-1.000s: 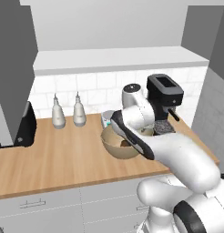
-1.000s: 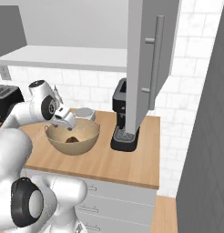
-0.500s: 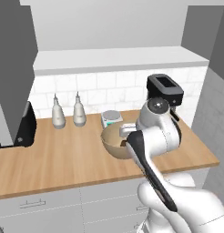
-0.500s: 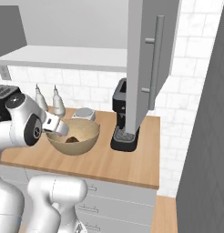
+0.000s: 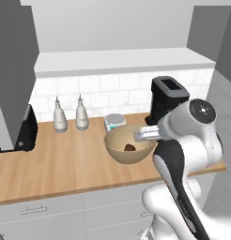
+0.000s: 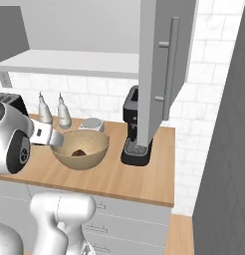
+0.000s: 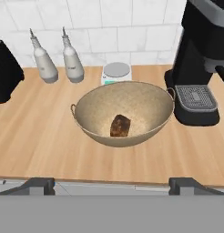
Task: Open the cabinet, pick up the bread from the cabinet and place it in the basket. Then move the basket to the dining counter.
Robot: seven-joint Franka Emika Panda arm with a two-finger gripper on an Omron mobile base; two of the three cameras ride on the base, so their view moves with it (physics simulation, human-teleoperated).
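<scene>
1. Counting first: one basket (image 7: 123,116), one bread (image 7: 120,126), two bottles, a left bottle (image 7: 43,63) and a right bottle (image 7: 72,61), one small scale (image 7: 116,73), one black coffee machine (image 7: 200,68), and one black toaster (image 7: 5,75) over at 9 o'clock in the hand view.
2. The bread is sitting inside the basket, pretty much at the bottom, a touch toward 7 o'clock from the bowl's center in the hand view. It's a small dark brown chunk, way darker than the tan weave around it.
3. Long axis of the bread: in the hand view it runs roughly 12 to 6, leaning slightly toward 1 and 7. It's lying down on the basket floor, not standing on end as far as I can tell.
4. The basket rests on the wood worktop (image 7: 36,141) with the white tiles behind it. Scale is just beyond its rim at 12 o'clock, coffee machine just beside it at 3, bottles near at 10 to 11. Two little loop handles sit at about 9 and 3 on the rim.
5. The gripper (image 7: 111,185) is wide open with nothing in it, fingertips (image 7: 38,184) set well apart at the bottom of the hand view, short of the basket and not touching it.
6. In the right base view the cabinet (image 6: 162,74) door with the long bar handle hangs open above the coffee machine.
</scene>
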